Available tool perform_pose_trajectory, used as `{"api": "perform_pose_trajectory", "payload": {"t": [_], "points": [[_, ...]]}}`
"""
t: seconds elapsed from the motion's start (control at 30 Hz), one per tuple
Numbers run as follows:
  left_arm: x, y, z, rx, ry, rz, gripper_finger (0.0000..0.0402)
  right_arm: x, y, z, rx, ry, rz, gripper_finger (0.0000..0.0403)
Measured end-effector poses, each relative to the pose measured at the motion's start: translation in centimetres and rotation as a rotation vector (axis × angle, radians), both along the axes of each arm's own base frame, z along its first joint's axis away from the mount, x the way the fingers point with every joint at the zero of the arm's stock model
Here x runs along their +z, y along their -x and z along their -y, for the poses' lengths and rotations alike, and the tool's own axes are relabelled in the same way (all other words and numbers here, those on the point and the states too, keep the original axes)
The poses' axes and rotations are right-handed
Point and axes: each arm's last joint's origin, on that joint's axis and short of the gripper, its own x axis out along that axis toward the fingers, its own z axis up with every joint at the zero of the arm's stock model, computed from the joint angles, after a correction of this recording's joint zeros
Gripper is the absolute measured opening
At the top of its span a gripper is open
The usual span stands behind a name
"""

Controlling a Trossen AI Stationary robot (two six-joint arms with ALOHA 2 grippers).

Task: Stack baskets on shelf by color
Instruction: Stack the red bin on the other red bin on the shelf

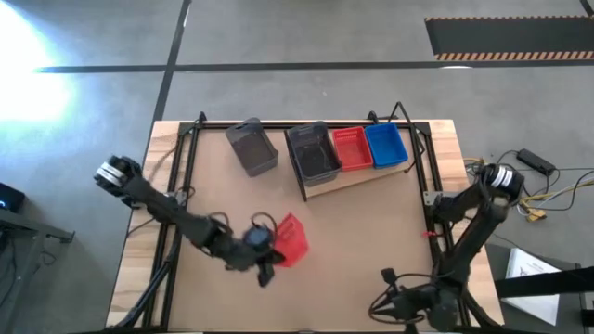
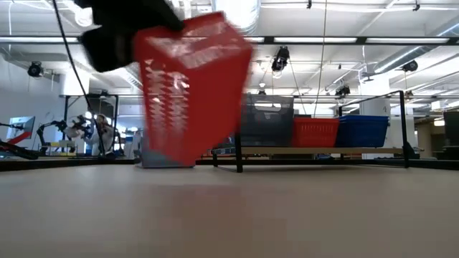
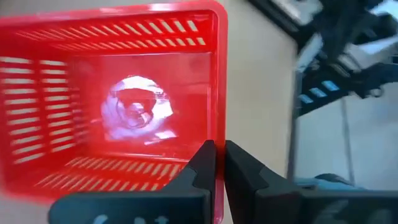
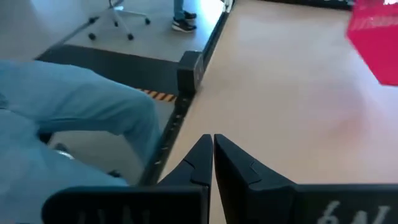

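Gripping a red basket [image 1: 291, 239] by its rim, the left gripper [image 1: 264, 250] has its fingers [image 3: 205, 165] pinched tight, lifting it tilted off the near counter [image 1: 353, 250]. Far right, the shelf [image 1: 357, 178] carries grey, red and blue baskets. Right gripper [image 4: 212, 144] waits near-right, fingers closed, empty.

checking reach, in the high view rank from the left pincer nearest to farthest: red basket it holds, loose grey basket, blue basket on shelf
1. Red basket, gripped at the left pincer.
2. Loose grey basket, on the tabletop left of the shelf.
3. Blue basket, at the shelf's right end.
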Motion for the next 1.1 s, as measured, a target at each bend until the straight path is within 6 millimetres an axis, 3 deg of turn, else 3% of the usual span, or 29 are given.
{"api": "perform_pose_trajectory", "payload": {"t": [0.2, 0.3, 0.53, 0.67, 0.8, 1.1], "points": [[-1.9, -6.4, 3.2, -0.058, -0.085, 0.006, 0.0, 1.5, 1.7, 0.2, -0.003, -0.02, 0.014, 0.0009], [-1.5, -10.3, 4.4, -0.123, -0.128, 0.04, 0.0, 1.5, 2.0, 0.2, -0.022, -0.013, 0.017, 0.0009], [-1.7, -17.0, 4.8, -0.168, -0.232, 0.006, 0.0, 0.6, 2.9, 0.6, -0.087, -0.045, -0.075, 0.0009], [-2.1, -19.2, 3.7, -0.162, -0.247, 0.001, 0.0, 0.3, 3.3, 0.7, -0.122, -0.07, -0.112, 0.0009], [-3.2, -20.1, 2.1, -0.157, -0.25, -0.019, 0.0017, 0.2, 3.4, 0.8, -0.129, -0.079, -0.122, 0.0009], [-4.0, -20.5, 0.1, -0.122, -0.256, -0.052, 0.0133, -0.2, 3.2, 0.9, -0.173, -0.019, -0.071, 0.0009]]}}
